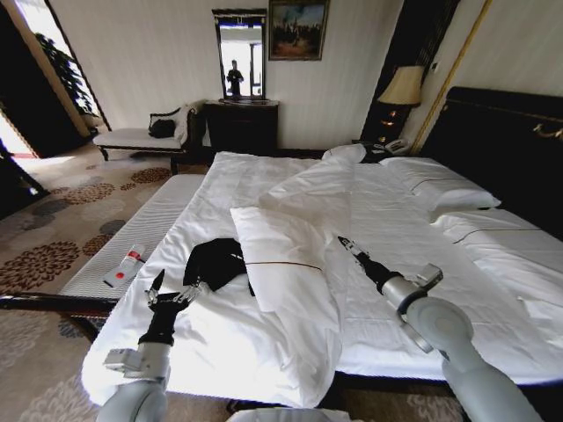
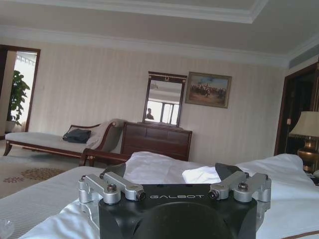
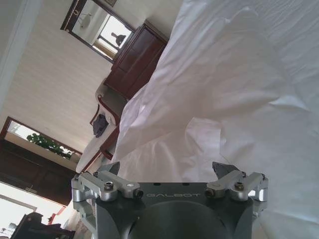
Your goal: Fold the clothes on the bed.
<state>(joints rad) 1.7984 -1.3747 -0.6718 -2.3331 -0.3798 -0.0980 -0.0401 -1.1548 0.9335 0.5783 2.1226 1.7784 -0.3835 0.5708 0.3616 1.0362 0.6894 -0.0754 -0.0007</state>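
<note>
Here the black T-shirt [image 1: 214, 262] is lying crumpled on the white bed [image 1: 396, 220], partly tucked under a pillow [image 1: 286, 255] at its 3 o'clock. The left gripper [image 1: 173, 294] is hovering at the shirt's 7 o'clock, fingers spread and empty. The right gripper [image 1: 345, 245] is hanging over the duvet past the pillow, jaws apart, holding nothing.

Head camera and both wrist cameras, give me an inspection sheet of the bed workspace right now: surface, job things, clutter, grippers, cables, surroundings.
Surface: bed, white bedding rumpled, a pillow lying across the near part.
Job's things: black T-shirt crumpled near the bed's left edge, partly tucked under the pillow, not folded.
Clutter: red-and-white tube on the white-cushioned bench beside the bed.
Grippers: left gripper open, at the T-shirt's near edge; right gripper open, over the white bedding.
Cables: nothing seen.
Surroundings: dark dresser with mirror, chaise, lamp, patterned carpet.
</note>
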